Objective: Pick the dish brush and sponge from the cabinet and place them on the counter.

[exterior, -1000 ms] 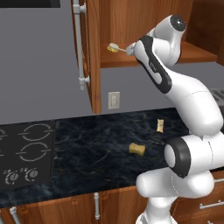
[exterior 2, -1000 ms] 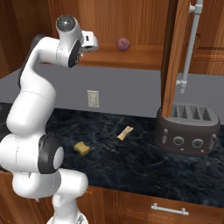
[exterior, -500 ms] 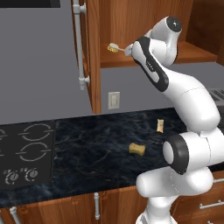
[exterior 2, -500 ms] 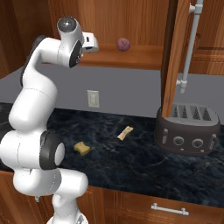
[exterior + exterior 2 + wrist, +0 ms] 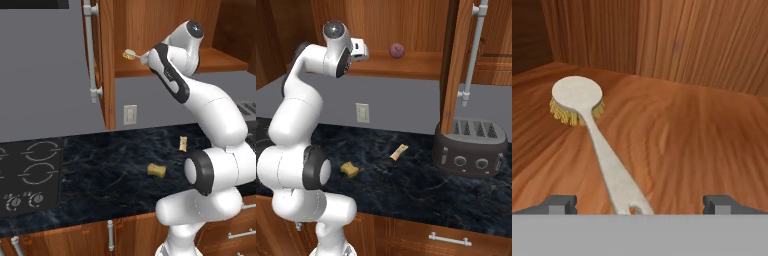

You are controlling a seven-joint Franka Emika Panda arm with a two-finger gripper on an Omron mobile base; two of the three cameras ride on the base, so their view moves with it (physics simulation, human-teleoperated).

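Cabinet (image 5: 165, 30) open, wooden shelf exposed. Counter (image 5: 100, 170) carrying sponge (image 5: 156, 170) near arm base. Gripper (image 5: 640, 205) inside cabinet, fingers spread wide, nothing pinched. Dish brush (image 5: 594, 137) flat on shelf, handle end between the fingertips (image 5: 559, 203), bristles down.

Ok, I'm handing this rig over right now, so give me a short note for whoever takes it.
Gripper: open, inside the cabinet, jaws either side of the dish brush handle's end, not closed on it.
Dish brush: lies on the cabinet shelf.
Sponge: already on the counter.
Done: sponge placed.
Left: close on the brush, lift it out, set it on the counter.
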